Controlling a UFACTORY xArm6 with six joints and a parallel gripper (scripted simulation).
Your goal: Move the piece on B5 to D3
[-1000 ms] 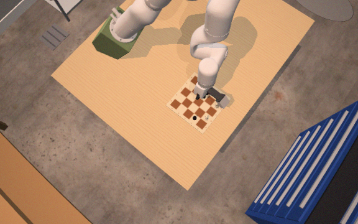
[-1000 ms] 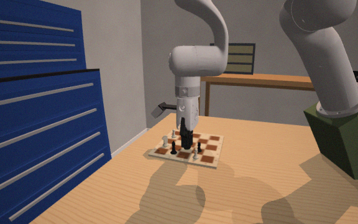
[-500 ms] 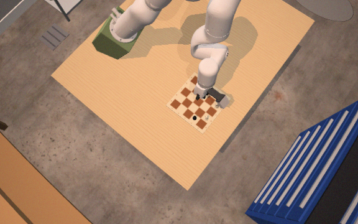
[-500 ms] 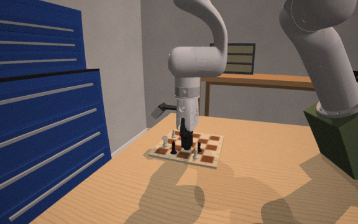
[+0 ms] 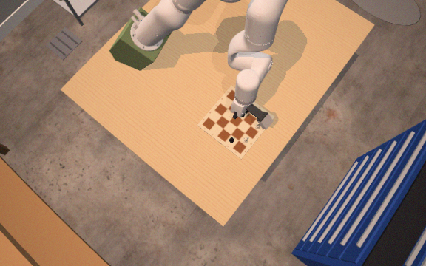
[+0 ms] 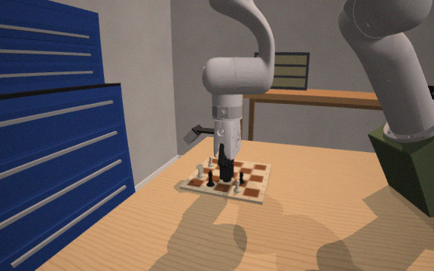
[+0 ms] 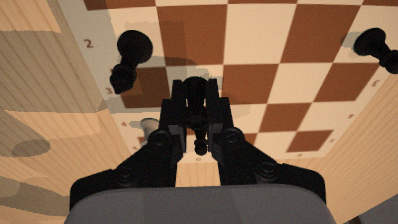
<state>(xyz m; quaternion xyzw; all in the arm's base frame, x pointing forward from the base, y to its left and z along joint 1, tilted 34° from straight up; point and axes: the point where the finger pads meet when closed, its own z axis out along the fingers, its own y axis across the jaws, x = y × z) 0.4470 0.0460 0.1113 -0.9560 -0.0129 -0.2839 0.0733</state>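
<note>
a: what's the biggest thing here?

b: the wooden table (image 5: 168,122), with a blue drawer cabinet (image 6: 44,143) next to it. on the table stands a green block (image 5: 132,52), and the white arm (image 6: 236,71) rises from that.

a: and the arm reaches where?

b: straight down over the small chessboard (image 6: 255,194) — a checkered board of brown and cream squares with tiny digits along its edge.

a: what is the gripper doing?

b: the gripper (image 7: 198,116) is clenched on a black chess piece (image 7: 197,95). the wrist view shows the piece standing upright between the two black fingers, its round head showing toward the palm.

a: which square is it over?

b: i cannot read that square for certain. it sits near the board's edge, by the row digits, about midway along that side.

a: is its base touching the board?

b: i cannot tell — the fingers hide its base.

a: other pieces?

b: a black pawn (image 7: 131,57) beside the digits 2 and 3, another black piece (image 7: 376,46) well apart on the opposite side, and some white pieces, one of them (image 6: 200,170) near the cabinet side of the board.
</note>
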